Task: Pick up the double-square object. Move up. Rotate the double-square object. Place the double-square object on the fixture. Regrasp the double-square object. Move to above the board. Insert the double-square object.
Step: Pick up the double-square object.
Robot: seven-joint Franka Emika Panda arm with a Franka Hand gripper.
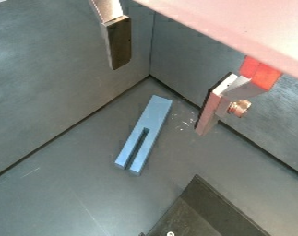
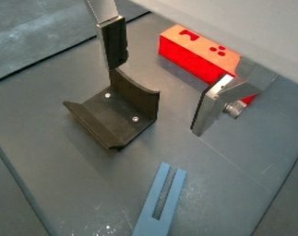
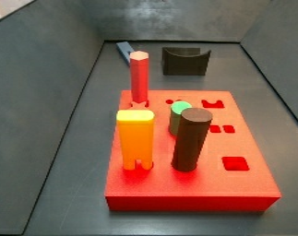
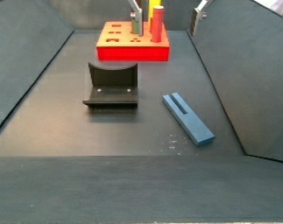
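While double-square object (image 4: pixel 188 117) lies flat on floor, untouched | end effector (image 1: pixel 163 78) high above, wide, empty | judged rigid, light, smooth | grip mid-length across narrow sides.

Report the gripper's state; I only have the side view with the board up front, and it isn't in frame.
Observer: The gripper hangs high over the floor, open, nothing between its fingers.
Operator: Give me the bar's pose.
Observer: The bar lies flat on the floor, beside the fixture, not touching it.
Operator: Check the fixture's recess.
Observer: It is empty in a wrist view.
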